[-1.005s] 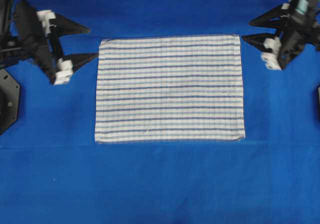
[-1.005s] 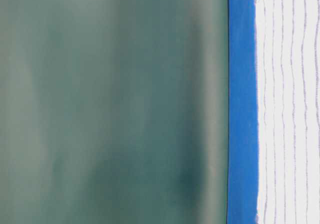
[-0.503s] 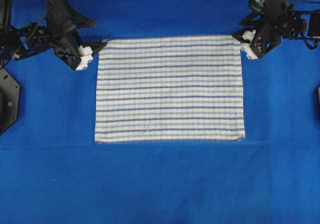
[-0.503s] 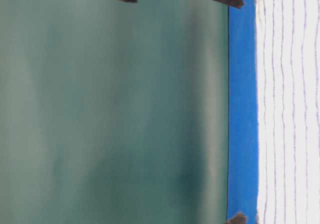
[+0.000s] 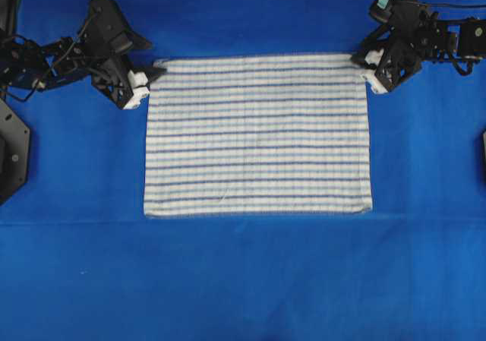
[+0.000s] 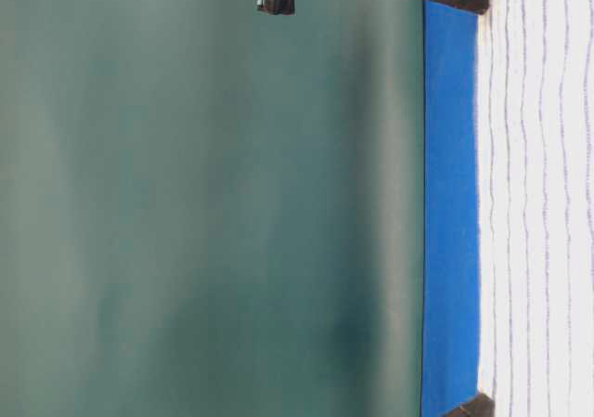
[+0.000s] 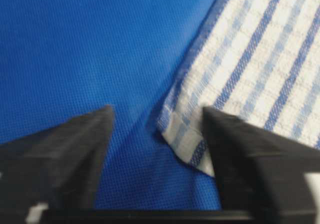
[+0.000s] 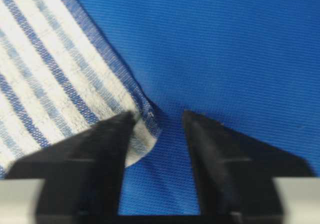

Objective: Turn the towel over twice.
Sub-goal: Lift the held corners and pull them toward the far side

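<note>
A plain solid-blue woven table covering [image 5: 243, 280] spreads flat and evenly lit. Behind the table stands a smooth, dull green wall [image 6: 204, 213].

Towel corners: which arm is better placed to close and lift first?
Neither clearly; slightly the left. The left gripper has the towel corner between its open jaws. The right gripper straddles its corner too, but one of its jaws sits over the cloth. Both probably close together.

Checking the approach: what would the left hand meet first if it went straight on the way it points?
Probably the striped white cloth towel's corner, lying between the left hand's open jaws.
</note>
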Action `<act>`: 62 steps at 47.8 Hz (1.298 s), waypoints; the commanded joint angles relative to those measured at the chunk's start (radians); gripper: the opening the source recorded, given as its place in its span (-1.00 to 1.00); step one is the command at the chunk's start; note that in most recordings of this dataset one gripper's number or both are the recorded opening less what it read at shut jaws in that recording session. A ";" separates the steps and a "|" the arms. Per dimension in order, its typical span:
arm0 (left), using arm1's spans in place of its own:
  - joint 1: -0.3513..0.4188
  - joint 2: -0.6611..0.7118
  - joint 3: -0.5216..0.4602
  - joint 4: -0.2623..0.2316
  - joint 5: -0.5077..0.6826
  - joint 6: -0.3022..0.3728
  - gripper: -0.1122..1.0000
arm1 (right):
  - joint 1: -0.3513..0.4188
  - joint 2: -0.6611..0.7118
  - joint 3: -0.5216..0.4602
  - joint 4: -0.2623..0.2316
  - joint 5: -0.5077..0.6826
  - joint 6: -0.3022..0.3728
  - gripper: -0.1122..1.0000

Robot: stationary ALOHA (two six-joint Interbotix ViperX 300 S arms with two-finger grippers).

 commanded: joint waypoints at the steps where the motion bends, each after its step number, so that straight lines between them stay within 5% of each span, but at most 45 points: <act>1: 0.003 -0.009 -0.011 0.002 0.008 0.003 0.13 | -0.005 -0.011 -0.012 -0.005 -0.003 -0.002 -0.07; 7: 0.003 -0.009 -0.011 0.002 0.023 0.003 -0.50 | -0.005 -0.012 -0.009 -0.008 -0.009 -0.002 -0.67; 11: 0.003 -0.009 -0.011 0.002 0.028 0.003 -0.73 | -0.003 -0.012 -0.009 -0.008 -0.017 -0.002 -0.71; 34: 0.015 -0.133 -0.040 0.002 0.083 0.011 -0.73 | -0.009 -0.114 -0.017 -0.002 -0.020 0.005 -0.71; 48: 0.048 -0.383 -0.127 0.002 0.250 0.121 -0.73 | -0.026 -0.336 -0.041 -0.008 0.103 0.002 -0.71; 62: 0.052 -0.543 -0.178 0.002 0.264 0.169 -0.73 | -0.026 -0.588 -0.092 -0.028 0.253 -0.002 -0.71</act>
